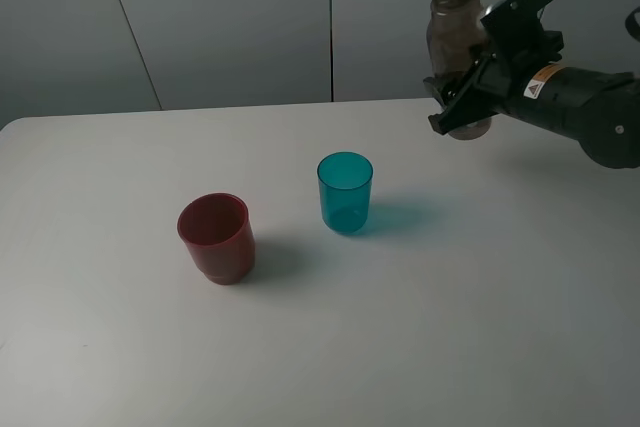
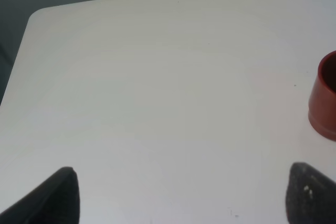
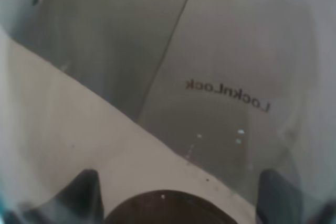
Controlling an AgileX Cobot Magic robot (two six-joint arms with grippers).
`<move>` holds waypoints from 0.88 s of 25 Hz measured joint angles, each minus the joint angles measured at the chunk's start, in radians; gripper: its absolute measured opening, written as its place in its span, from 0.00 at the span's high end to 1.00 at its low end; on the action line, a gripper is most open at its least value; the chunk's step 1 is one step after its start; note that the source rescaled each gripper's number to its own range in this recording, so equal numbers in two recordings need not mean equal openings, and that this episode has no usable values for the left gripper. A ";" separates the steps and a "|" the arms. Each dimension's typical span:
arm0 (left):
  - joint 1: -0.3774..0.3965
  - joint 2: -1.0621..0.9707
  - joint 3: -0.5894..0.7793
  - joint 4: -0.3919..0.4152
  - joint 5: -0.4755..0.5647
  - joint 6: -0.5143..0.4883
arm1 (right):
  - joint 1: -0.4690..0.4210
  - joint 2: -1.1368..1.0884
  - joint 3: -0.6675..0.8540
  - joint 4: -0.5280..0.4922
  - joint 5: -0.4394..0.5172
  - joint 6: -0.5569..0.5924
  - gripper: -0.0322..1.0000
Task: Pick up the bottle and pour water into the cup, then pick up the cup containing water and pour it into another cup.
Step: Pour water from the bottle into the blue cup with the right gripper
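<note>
From the high camera, the right end effector (image 1: pixel 465 97) is clamped on the lower body of the bottle (image 1: pixel 452 32). It holds the bottle clear of the bench (image 1: pixel 450 337) at the far right, roughly upright with the mouth on top. Gripping low leaves the neck free, which should suit tipping it for the pour. The teal cup (image 1: pixel 345 192) stands upright at mid-bench, left of the bottle, nearer than it and well apart from it. The first pour looks not yet begun, and the bottle would need carrying left over that cup. The red cup (image 1: pixel 215 237) stands upright to the left of the teal cup and slightly nearer, close to it but not touching. That probably keeps the second pour short. The left end effector is not in this view.

From the left wrist, the left end effector (image 2: pixel 186 203) is spread wide with nothing in it. One of its fingers (image 2: pixel 63 198) shows at each side over bare bench (image 2: pixel 157 103), and the red cup (image 2: pixel 325 98) is off to the right. It seems to be waiting its turn.

From the right wrist, the bottle (image 3: pixel 210 77) fills the view between the closed fingers (image 3: pixel 86 192) of the right end effector (image 3: pixel 181 198). Lettering reads mirrored through its clear wall. I cannot tell whether it holds water.
</note>
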 joint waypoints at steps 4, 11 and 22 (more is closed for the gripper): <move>0.000 0.000 0.000 0.000 0.000 0.000 | 0.045 0.004 0.000 0.108 0.000 -0.140 0.97; 0.000 0.000 0.000 0.000 0.000 0.000 | 0.056 0.063 0.000 0.160 0.000 -0.334 0.97; 0.000 0.000 0.000 0.000 0.000 0.000 | 0.101 0.103 -0.029 0.181 -0.011 -0.530 0.97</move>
